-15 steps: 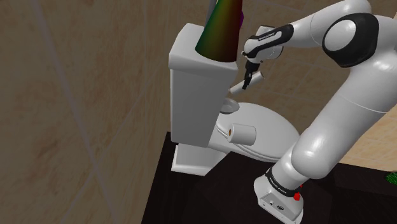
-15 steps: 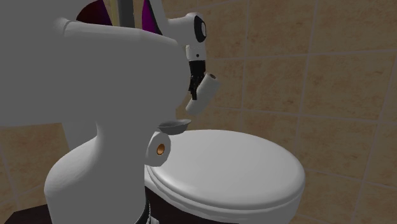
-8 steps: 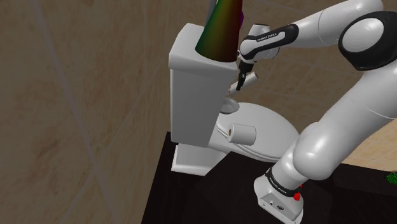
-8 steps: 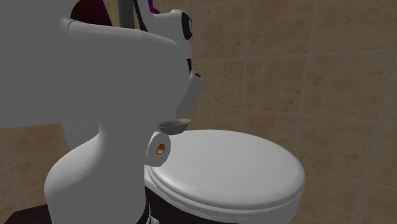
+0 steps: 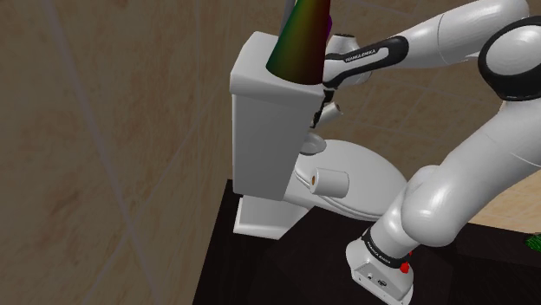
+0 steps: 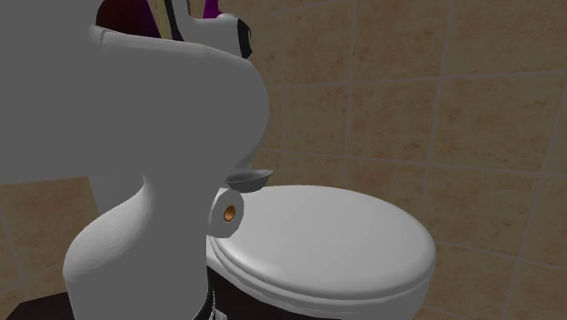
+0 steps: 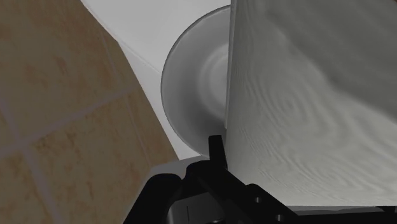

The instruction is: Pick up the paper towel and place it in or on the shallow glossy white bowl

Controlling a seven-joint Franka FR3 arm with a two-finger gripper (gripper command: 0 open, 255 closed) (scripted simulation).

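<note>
Fingers (image 7: 217, 147) seemingly clench the paper towel (image 7: 305, 108), with the bowl (image 5: 314, 139) at six o'clock of them in the shoulder view. Released off-centre, it could tip the shallow rim and tumble.

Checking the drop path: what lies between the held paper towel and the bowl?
Nothing visible: in the wrist view the paper towel hangs before the bowl, covering part of it, no object between.
</note>
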